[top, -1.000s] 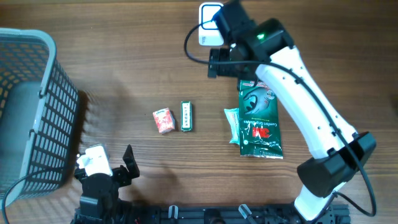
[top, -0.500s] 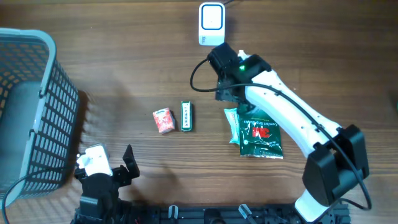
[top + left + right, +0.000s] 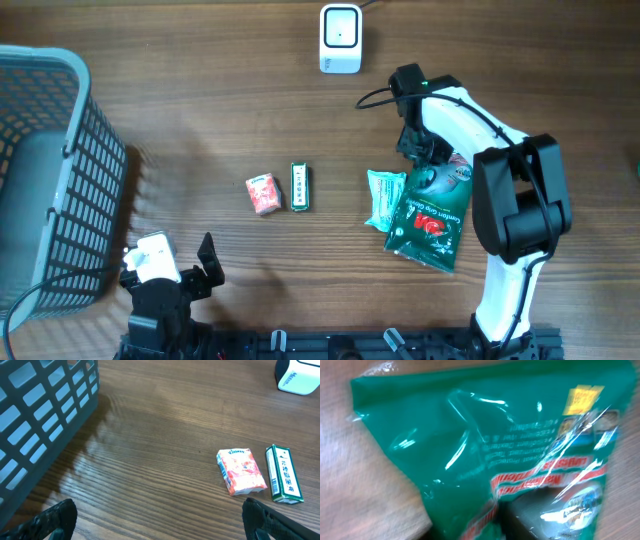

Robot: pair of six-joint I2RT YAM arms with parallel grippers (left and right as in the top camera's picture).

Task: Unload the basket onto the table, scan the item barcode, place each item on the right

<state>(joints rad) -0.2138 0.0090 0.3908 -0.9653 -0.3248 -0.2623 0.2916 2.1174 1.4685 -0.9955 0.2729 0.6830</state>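
Note:
A dark green packet [image 3: 430,215] with red lettering lies askew at the right of the wooden table. My right gripper [image 3: 425,150] is shut on its top end. In the right wrist view the green packet [image 3: 470,435] fills the frame and drapes over a dark finger [image 3: 540,515]. The white barcode scanner [image 3: 340,38] stands at the table's far edge, apart from the packet. My left gripper [image 3: 160,520] is open at the near edge, nothing between its fingers.
A pale green pouch [image 3: 383,198] lies against the dark packet's left side. A red and white packet [image 3: 263,193] and a small green box [image 3: 300,187] sit mid-table. A grey mesh basket [image 3: 60,170] stands at the left.
My right arm came back from the scanner, dropped onto the green packet's top end and shut on it. The packet has turned askew. The left arm stayed still.

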